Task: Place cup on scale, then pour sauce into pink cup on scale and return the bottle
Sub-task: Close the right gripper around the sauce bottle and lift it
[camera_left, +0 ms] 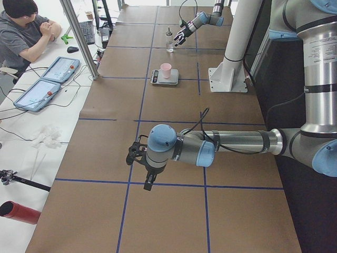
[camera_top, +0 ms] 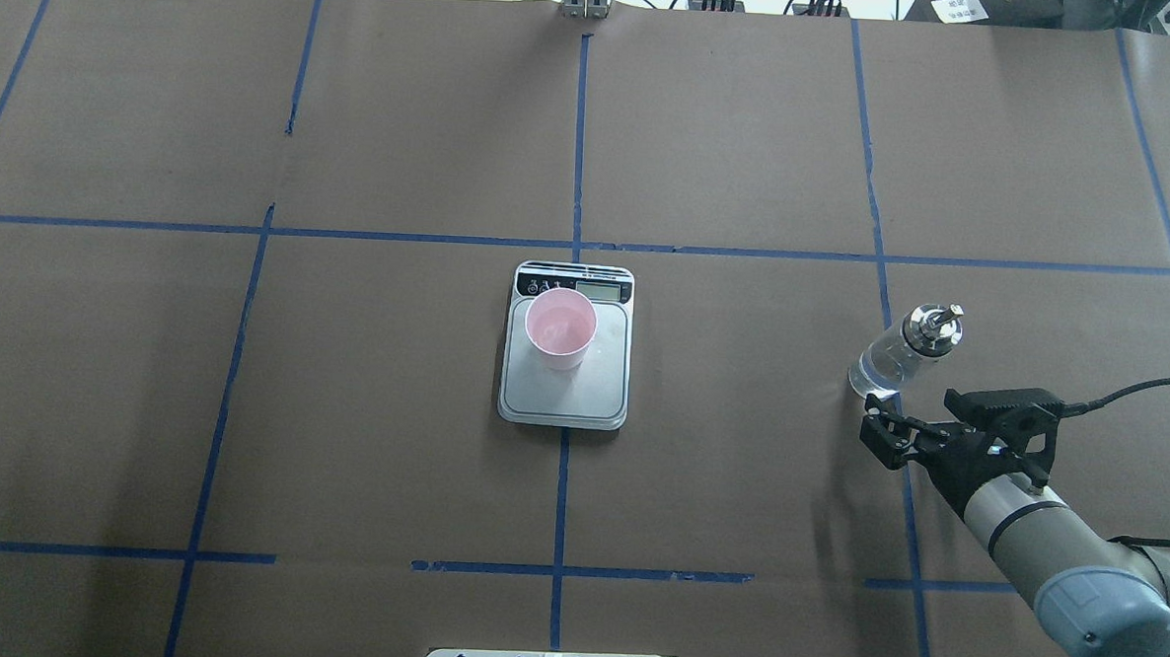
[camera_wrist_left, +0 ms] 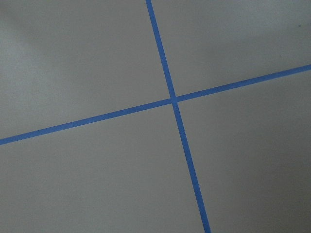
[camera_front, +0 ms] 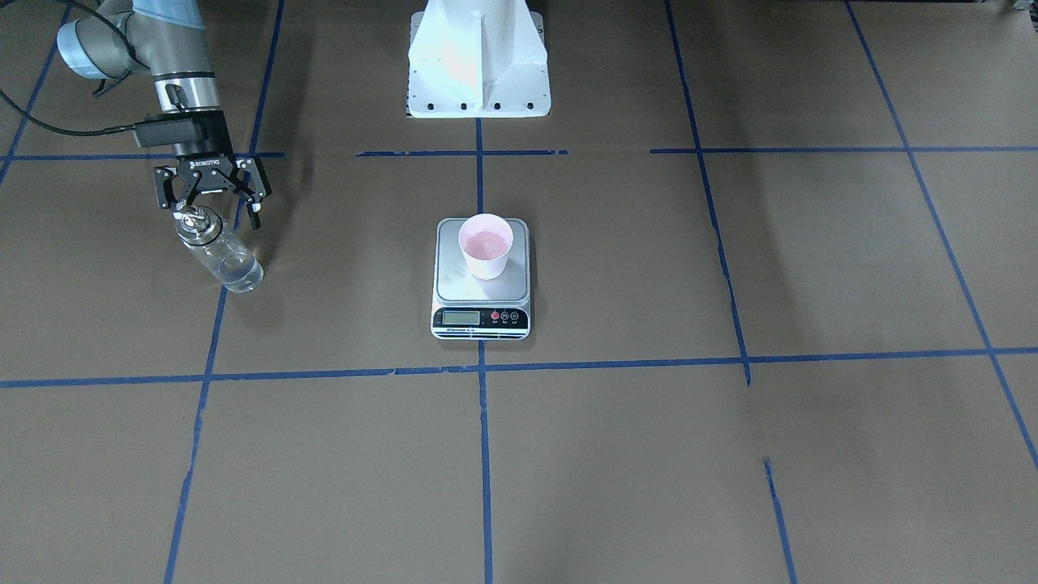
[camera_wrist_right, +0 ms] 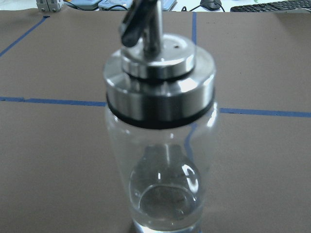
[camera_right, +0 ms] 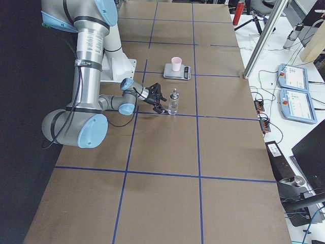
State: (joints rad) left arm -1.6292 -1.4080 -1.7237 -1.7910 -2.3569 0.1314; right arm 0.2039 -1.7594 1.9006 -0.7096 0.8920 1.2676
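The pink cup (camera_front: 486, 243) stands upright on the silver scale (camera_front: 454, 280) at the table's middle, also in the overhead view (camera_top: 560, 325). The clear glass bottle (camera_front: 219, 247) with its silver cap stands on the table by itself, with a little clear sauce (camera_front: 240, 276) at its bottom. My right gripper (camera_front: 215, 207) is open just behind the bottle, not touching it (camera_top: 909, 407). The bottle fills the right wrist view (camera_wrist_right: 160, 121). My left gripper (camera_left: 138, 155) shows only in the exterior left view, high over bare table; I cannot tell its state.
The white robot pedestal (camera_front: 478, 61) stands behind the scale. Blue tape lines (camera_wrist_left: 172, 101) grid the brown table. An operator (camera_left: 23, 31), two tablets (camera_left: 50, 79) and cables sit on a side bench along the table's long side.
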